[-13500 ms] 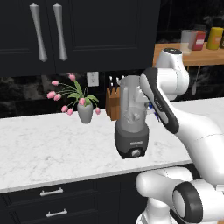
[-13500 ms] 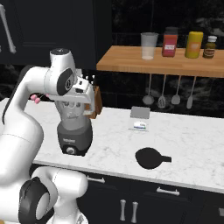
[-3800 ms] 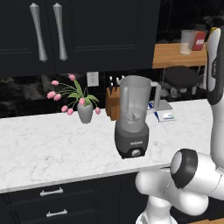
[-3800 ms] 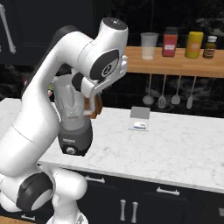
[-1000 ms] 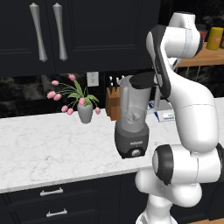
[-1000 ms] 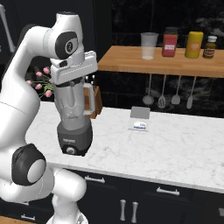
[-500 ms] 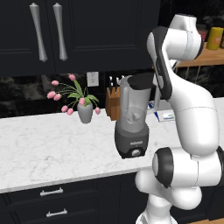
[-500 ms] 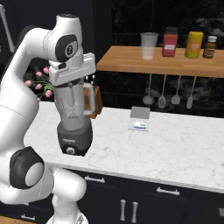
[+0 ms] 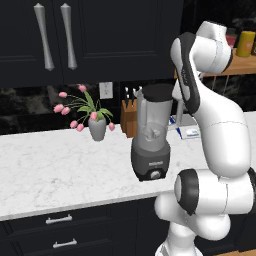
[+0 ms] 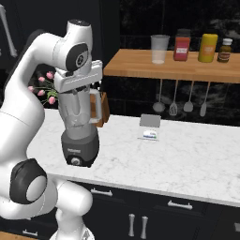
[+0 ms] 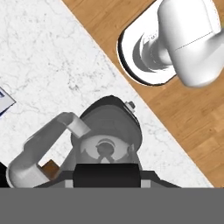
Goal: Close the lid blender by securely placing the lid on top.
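Note:
The blender stands near the counter's front edge, a translucent grey jar on a dark base with a knob. The flat black lid sits level at the jar's rim. My gripper hangs straight over the jar and is shut on the lid. In the hand view the lid shows as a black band between the fingertips, and beyond it I look down into the jar at the blade, with the side handle to the left.
A grey vase of pink flowers and a wooden knife block stand behind the blender. A small white box lies on the marble counter. A wooden shelf with jars and hanging utensils lies to the right.
The hand has sunk slightly onto the jar's top with the lid in it. The blender has stayed in place.

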Robot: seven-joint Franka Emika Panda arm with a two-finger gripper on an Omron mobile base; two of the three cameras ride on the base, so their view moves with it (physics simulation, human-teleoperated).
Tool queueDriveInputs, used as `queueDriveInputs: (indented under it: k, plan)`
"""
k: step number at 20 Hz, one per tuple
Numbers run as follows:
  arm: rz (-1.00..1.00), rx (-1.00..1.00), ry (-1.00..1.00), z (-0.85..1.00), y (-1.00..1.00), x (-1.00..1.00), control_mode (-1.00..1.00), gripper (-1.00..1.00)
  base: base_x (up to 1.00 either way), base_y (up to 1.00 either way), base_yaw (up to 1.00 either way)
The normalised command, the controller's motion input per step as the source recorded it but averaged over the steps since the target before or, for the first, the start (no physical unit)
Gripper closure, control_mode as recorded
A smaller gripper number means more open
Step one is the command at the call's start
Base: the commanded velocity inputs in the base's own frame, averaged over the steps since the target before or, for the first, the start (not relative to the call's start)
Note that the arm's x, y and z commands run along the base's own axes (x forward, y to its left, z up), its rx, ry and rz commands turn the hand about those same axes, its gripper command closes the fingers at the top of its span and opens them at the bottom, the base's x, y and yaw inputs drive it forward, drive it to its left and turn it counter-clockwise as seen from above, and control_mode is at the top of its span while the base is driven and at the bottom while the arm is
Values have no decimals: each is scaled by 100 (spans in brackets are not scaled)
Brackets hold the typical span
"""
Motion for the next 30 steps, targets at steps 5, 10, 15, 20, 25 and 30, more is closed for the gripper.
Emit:
queueDriveInputs:
  k: [5,10,15,20,25,30]
  plan:
    - [-21,5,0,0,41,24,-100,100,0,0,0]
    - [-21,0,0,0,41,22,-100,100,0,0,0]
    - [-20,0,0,0,32,21,-100,100,0,0,0]
    - [-23,0,0,0,7,5,-100,100,0,0,0]
    - [-24,0,4,0,0,0,-100,100,0,0,0]
    - [-22,0,8,0,6,0,-100,100,0,0,0]
